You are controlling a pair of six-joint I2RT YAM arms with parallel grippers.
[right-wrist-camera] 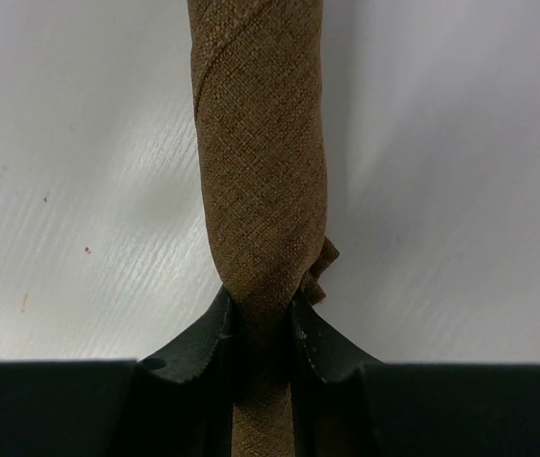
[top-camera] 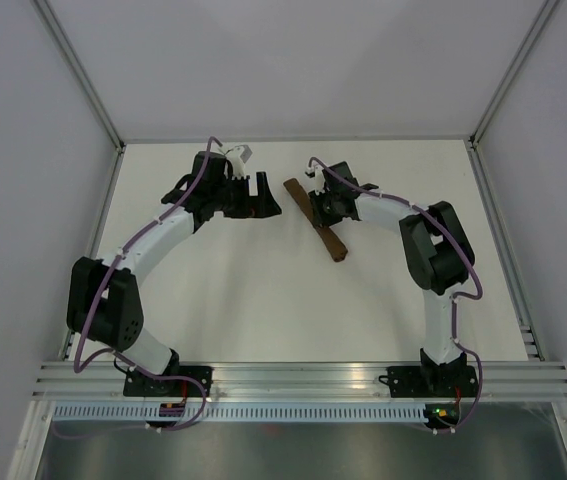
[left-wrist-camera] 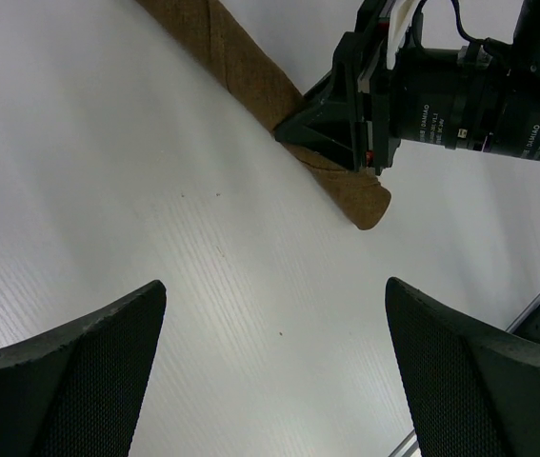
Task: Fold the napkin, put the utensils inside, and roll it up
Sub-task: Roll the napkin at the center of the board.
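The brown napkin (top-camera: 315, 220) lies rolled into a tight tube, slanting across the far middle of the table. It also shows in the left wrist view (left-wrist-camera: 250, 76) and the right wrist view (right-wrist-camera: 260, 143). My right gripper (top-camera: 321, 208) is shut on the roll near its middle; its fingertips (right-wrist-camera: 214, 328) pinch the cloth from both sides. My left gripper (top-camera: 260, 196) is open and empty, to the left of the roll, its fingers (left-wrist-camera: 70, 381) wide apart over bare table. The knife is hidden from every view.
The white table (top-camera: 263, 300) is bordered by a metal frame with upright posts and grey walls on three sides. An aluminium rail (top-camera: 303, 380) runs along the near edge by the arm bases.
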